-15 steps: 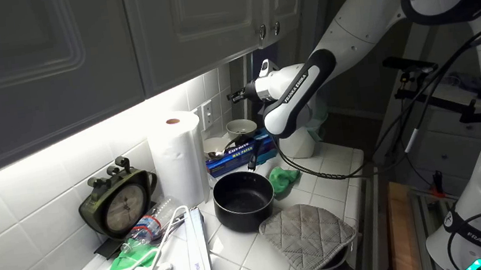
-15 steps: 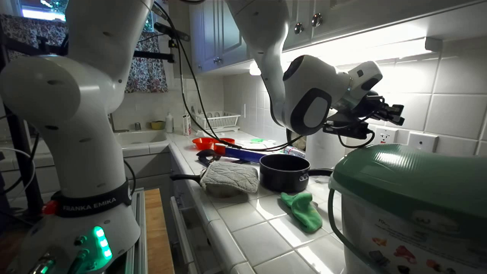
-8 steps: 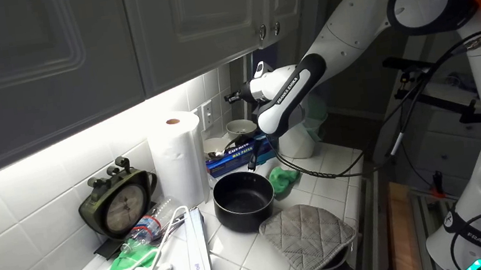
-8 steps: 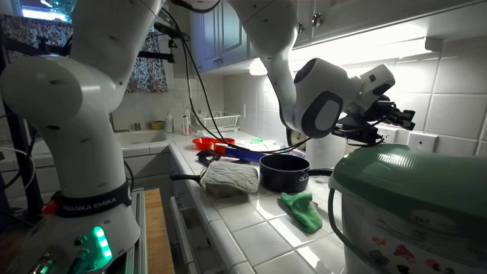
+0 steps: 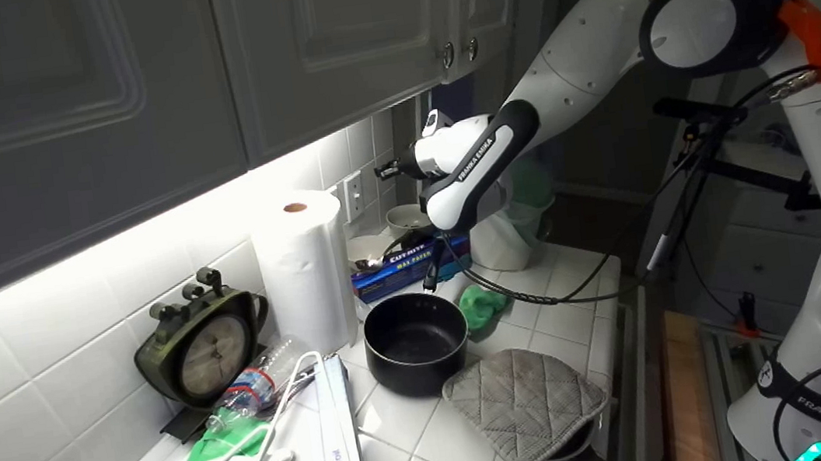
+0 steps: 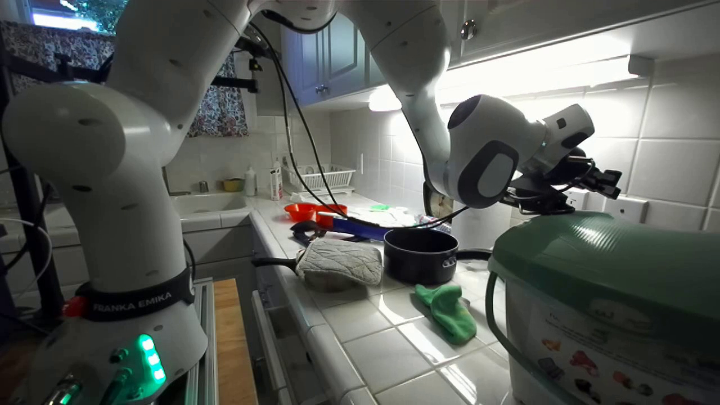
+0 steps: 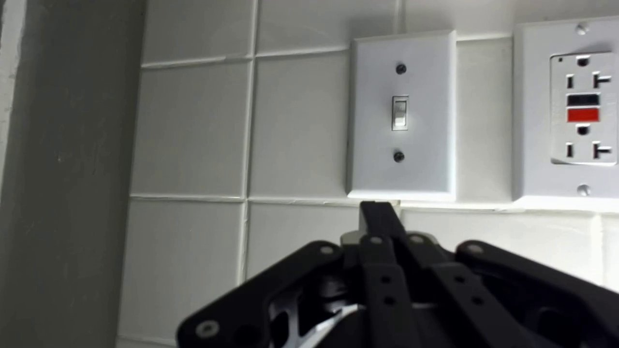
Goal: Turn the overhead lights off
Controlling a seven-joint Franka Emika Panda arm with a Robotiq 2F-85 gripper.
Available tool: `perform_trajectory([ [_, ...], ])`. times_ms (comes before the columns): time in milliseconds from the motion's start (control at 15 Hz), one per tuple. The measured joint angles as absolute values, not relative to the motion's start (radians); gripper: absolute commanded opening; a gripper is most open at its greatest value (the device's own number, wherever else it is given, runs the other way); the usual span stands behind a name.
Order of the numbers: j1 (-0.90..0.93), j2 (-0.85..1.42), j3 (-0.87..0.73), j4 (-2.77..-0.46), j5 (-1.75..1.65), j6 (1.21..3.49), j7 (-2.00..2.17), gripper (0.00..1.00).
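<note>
The white switch plate (image 7: 402,179) with a small toggle (image 7: 400,113) is on the tiled wall, centred in the upper wrist view. I cannot tell which way the toggle is tipped. The plate shows in both exterior views (image 5: 355,204) (image 6: 627,209). My gripper (image 7: 377,208) is shut and empty. In the wrist view its fingertips appear just below the plate's lower edge. In both exterior views the fingertips (image 5: 380,172) (image 6: 614,184) are near the wall, apart from the toggle. The under-cabinet light (image 6: 540,79) glows.
An outlet plate (image 7: 583,181) is beside the switch. A green-lidded bin (image 6: 647,247) stands under the wrist. Cabinets (image 5: 354,26) hang above. A paper towel roll (image 5: 304,275), bowls (image 5: 413,217), a wax paper box (image 5: 399,267) and a black pot (image 5: 417,347) stand on the counter.
My arm has moved toward the wall and slightly down, bringing the shut gripper nearer the switch plate. The under-cabinet light stays lit.
</note>
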State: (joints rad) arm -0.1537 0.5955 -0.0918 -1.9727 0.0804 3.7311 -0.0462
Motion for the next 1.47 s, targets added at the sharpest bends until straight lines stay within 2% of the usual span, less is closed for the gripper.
perform_trajectory([
  [1067, -0.031, 0.645, -0.168, -1.875, 0.156, 3.64, -0.052, 0.0],
  [1467, -0.044, 0.666, -0.154, -1.846, 0.154, 3.642, -0.046, 0.0],
])
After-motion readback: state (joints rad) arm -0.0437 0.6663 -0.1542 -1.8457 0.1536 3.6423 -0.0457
